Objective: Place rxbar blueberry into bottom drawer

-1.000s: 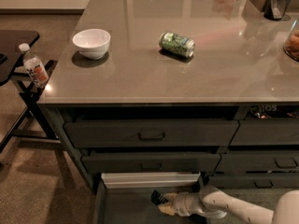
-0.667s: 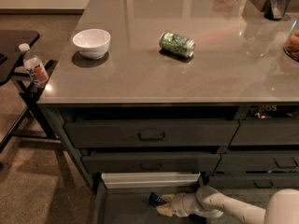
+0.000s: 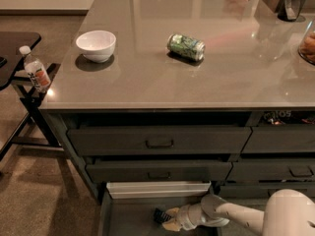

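The bottom drawer [image 3: 147, 190] is pulled open at the lower middle of the camera view, dark grey with a white inner back rim. My gripper [image 3: 165, 220] reaches into it from the right on a white arm. A small dark blue object, the rxbar blueberry [image 3: 158, 215], sits at the fingertips inside the drawer. I cannot tell whether the fingers still hold it.
A green can [image 3: 185, 46] lies on its side on the grey counter [image 3: 147, 82], with a white bowl [image 3: 96, 45] to its left. Two shut handled drawers [image 3: 159, 140] sit above the open one. A water bottle [image 3: 35, 69] stands on a black side stand at left.
The gripper has moved slightly left inside the bottom drawer with the bar at its tips. Nothing on the counter has moved.
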